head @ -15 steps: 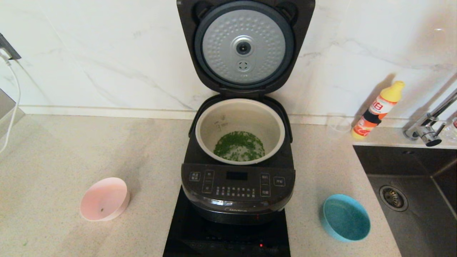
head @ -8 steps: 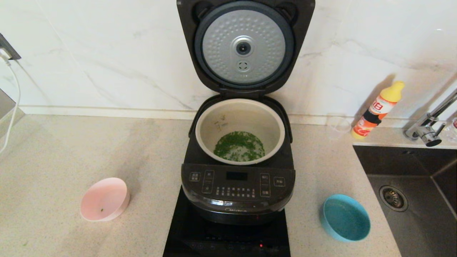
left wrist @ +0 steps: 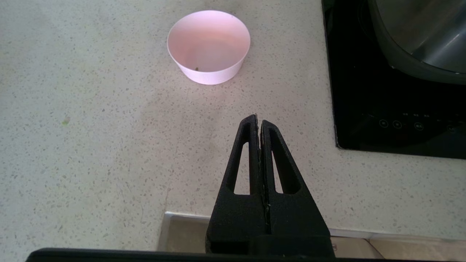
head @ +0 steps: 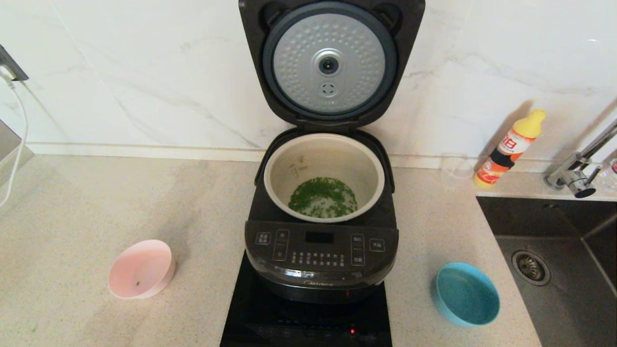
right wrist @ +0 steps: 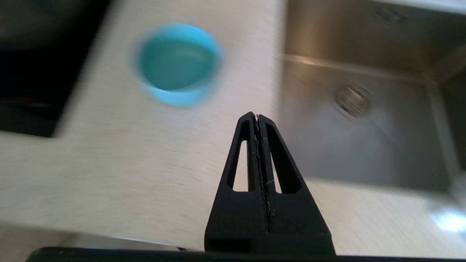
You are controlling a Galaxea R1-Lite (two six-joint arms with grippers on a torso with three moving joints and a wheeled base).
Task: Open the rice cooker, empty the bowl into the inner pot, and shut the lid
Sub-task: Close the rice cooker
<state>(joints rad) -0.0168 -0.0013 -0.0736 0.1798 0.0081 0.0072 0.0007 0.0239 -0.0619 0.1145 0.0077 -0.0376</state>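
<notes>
**Status: lid open, bowl emptied, closing step outstanding**

I read the head view from left to right.

1. Left gripper [left wrist: 259, 122]: fingers pressed together, holding nothing. It hangs over the near edge of the counter [head: 87, 202], well apart from the bowl. I treat this arm as parked.
2. Bowl [head: 140, 269]: one pink bowl, upright on the counter to the left of the cooker. It is empty except for one small dark speck inside. I judge the emptying step done.
3. Cooker [head: 320, 260]: one unit, standing on a black hob [head: 270, 323] at centre. The opening step is done.
4. Pot [head: 324, 176]: one, seated in the cooker cavity. A layer of small green pieces [head: 323, 197] covers its bottom.
5. Lid [head: 330, 62]: one, hinged fully back and upright against the wall, with the dimpled silver disc facing me.
6. Blue bowl [head: 466, 294]: one, empty, on the counter to the right of the cooker. It is not part of the task.
7. Right gripper [right wrist: 257, 116]: fingers pressed together, holding nothing, above the counter between the blue bowl and the sink [head: 554, 270].
8. Bottle [head: 511, 147]: one, yellow-capped, at the wall behind the sink.

Remaining work, in my judgement: swing the lid down onto the cooker and press it until it latches. Neither gripper is near the lid yet.
</notes>
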